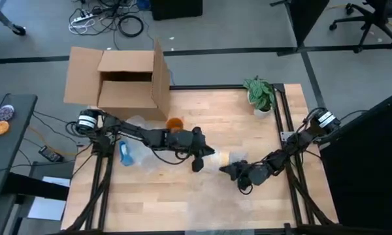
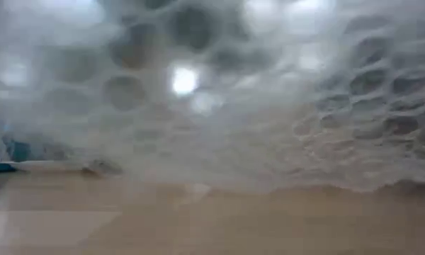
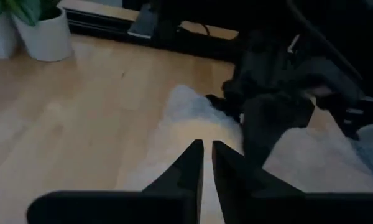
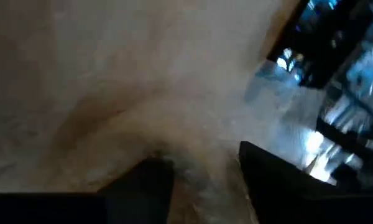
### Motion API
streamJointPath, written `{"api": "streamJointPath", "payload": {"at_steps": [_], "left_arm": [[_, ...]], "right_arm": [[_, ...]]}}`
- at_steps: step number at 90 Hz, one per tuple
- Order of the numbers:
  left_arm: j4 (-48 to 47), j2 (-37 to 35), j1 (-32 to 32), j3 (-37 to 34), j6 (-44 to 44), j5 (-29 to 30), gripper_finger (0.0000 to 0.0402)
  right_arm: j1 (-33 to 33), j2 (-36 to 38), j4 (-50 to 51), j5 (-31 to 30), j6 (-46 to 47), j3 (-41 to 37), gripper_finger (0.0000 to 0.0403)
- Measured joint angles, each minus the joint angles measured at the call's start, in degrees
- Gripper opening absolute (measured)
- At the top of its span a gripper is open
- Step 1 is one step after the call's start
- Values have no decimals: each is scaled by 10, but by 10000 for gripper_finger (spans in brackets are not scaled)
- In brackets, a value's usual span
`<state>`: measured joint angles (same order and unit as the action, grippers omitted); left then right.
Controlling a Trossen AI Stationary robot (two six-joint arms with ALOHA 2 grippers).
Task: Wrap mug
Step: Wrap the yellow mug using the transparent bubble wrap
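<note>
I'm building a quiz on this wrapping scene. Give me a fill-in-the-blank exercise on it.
1. The cardboard box stands on the table's ____ side.
2. The potted plant sits nearer the ____ arm.
3. In the low view, ____ wrap blocks nearly everything.
4. The left gripper's fingers are nearly ____.

Missing: left; right; bubble; shut

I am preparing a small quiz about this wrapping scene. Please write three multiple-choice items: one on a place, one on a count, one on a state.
1. Where does the potted plant stand?
A. far right corner of the table
B. inside the cardboard box
C. on the floor

2. How many cardboard boxes show in the high view?
A. one
B. two
C. three

3. How are the left tool's fingers?
A. spread wide
C. nearly closed together
B. hidden

Answers: 1 A, it sits by the table's far right edge. 2 A, one open box at the far left. 3 C, the left wrist view shows a thin gap.
</note>
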<state>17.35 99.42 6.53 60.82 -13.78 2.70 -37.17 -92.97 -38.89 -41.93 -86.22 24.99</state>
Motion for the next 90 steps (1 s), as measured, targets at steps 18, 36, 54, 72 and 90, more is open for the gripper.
{"api": "streamJointPath", "payload": {"at_steps": [18,36,54,72,90], "left_arm": [[0,0,16,0,-3,8,19],[4,4,29,0,-3,22,19],[3,21,34,0,3,52,19],[5,37,41,0,13,73,19],[5,45,47,0,13,74,19]], "right_arm": [[-33,1,-14,-19,143,1,246],[-73,2,-15,-88,243,1,287],[-97,2,-15,-113,468,1,300],[-124,3,-66,-160,578,2,300],[-154,5,-118,-169,652,2,301]]}}
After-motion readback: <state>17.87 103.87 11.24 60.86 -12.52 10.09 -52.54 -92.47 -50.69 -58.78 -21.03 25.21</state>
